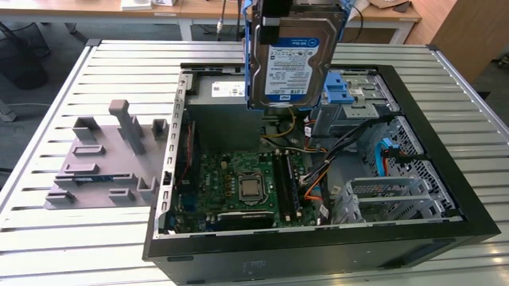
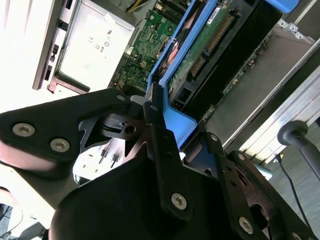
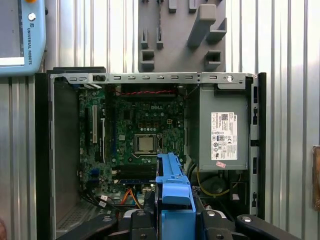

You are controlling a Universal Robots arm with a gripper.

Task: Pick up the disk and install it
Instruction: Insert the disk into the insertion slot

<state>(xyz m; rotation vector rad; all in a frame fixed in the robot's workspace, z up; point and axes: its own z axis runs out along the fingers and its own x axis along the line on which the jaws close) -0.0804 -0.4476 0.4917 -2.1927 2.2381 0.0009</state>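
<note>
Black gripper (image 2: 172,125) fingers were clenched on the blue plastic frame of the disk (image 1: 290,62), one on each side of the frame, as seen close up in the second wrist view. Held that way, the disk hung upright over the far part of the open computer case (image 1: 318,256), with its white and blue label facing the exterior camera and seated in no bay. To the exterior view's left of the case, a grey fixture plate (image 1: 104,161) with upright pegs and small brackets lay on the slatted metal table (image 1: 80,250). Inside the case, along its left side in that view, sat the green motherboard (image 1: 230,173) with the processor socket (image 1: 251,186) near its middle. A grey power supply (image 1: 226,92) with a white sticker filled the case's far end, partly behind the hanging disk. Orange and black cables (image 1: 318,179) ran through the case's middle. Blue plastic latch pieces (image 1: 346,89) sat at the case's far right corner, and a perforated metal drive cage (image 1: 390,196) stood nearer along that side.
</note>
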